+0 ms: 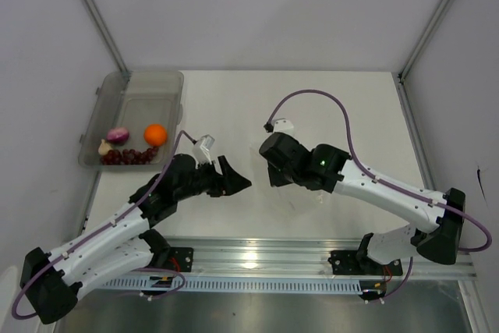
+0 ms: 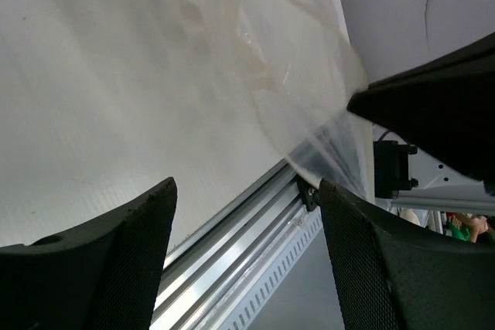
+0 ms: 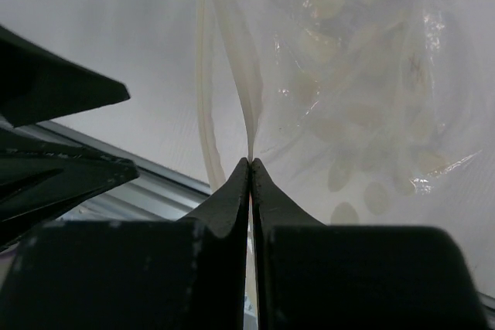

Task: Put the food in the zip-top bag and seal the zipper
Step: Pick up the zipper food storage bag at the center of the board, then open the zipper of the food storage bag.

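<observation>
**One side clamped, the other standing open**

I am watching the right gripper (image 3: 250,164) pinching the small crinkly transparent plastic zip-top bag (image 3: 371,75). Its two black fingers are pressing flat together on a pale strip at the bag's edge, and the rest of the film is spreading crumpled beyond them. The bag is showing over the middle of the white worktop (image 1: 327,107), well to the right of the grey translucent rectangular tub (image 1: 156,87).

The left gripper (image 1: 238,181) is hovering between the tub and the bag. It is released, with its jaws standing apart and nothing between them, and the bag is lying just ahead of its fingertips.

All the food is resting inside the tub, at its near end. The round orange (image 1: 156,134) is sitting with the purple-red onion (image 1: 118,135) just left of it. The small whitish garlic bulb (image 1: 104,147) is lying in the near-left corner, and the cluster of dark red berries (image 1: 129,157) is lying along the near wall. I cannot tell whether the bag's mouth is open or sealed.
</observation>
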`<action>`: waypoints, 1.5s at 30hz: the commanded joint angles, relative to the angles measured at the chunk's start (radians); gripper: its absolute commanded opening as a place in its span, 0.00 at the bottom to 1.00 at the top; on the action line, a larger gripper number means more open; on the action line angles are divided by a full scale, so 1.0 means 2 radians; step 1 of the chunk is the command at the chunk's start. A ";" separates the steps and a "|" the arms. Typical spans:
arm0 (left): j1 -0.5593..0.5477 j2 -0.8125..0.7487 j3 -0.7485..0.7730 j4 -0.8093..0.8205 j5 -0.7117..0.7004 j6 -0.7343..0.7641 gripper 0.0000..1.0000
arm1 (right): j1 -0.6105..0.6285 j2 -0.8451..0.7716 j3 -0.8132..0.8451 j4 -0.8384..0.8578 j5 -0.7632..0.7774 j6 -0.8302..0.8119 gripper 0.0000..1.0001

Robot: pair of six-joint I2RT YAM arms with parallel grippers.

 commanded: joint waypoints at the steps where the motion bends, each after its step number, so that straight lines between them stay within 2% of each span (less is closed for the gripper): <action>1: -0.014 0.013 0.041 0.042 0.013 -0.012 0.76 | 0.023 -0.007 0.002 0.018 0.004 0.024 0.00; 11: -0.060 0.060 0.057 0.045 -0.016 -0.026 0.73 | 0.039 -0.014 0.003 0.027 0.008 0.031 0.00; 21: -0.065 0.074 0.047 0.043 -0.049 -0.024 0.68 | 0.041 -0.045 0.000 0.030 0.012 0.036 0.00; 24: -0.065 0.093 0.057 0.042 -0.047 -0.019 0.63 | 0.042 -0.051 -0.001 0.028 0.014 0.039 0.00; 30: -0.065 0.111 0.070 0.048 -0.039 -0.010 0.37 | 0.042 -0.057 -0.003 0.011 0.032 0.042 0.00; 31: -0.065 0.111 0.074 0.045 -0.039 -0.006 0.26 | 0.042 -0.056 -0.003 0.009 0.035 0.042 0.00; 33: -0.065 0.111 0.094 0.027 -0.040 0.007 0.12 | 0.042 -0.056 -0.006 -0.002 0.052 0.044 0.00; 34: -0.067 0.110 0.104 0.020 -0.041 0.013 0.01 | 0.042 -0.053 -0.006 -0.006 0.057 0.045 0.00; 40: -0.095 0.087 0.145 -0.030 -0.080 0.039 0.01 | 0.043 -0.035 -0.003 -0.038 0.094 0.055 0.00; 43: -0.111 0.083 0.159 -0.050 -0.101 0.047 0.00 | 0.044 -0.019 0.003 -0.048 0.101 0.054 0.08; 45: -0.115 0.084 0.163 -0.054 -0.105 0.047 0.01 | 0.045 -0.013 0.009 -0.045 0.098 0.050 0.20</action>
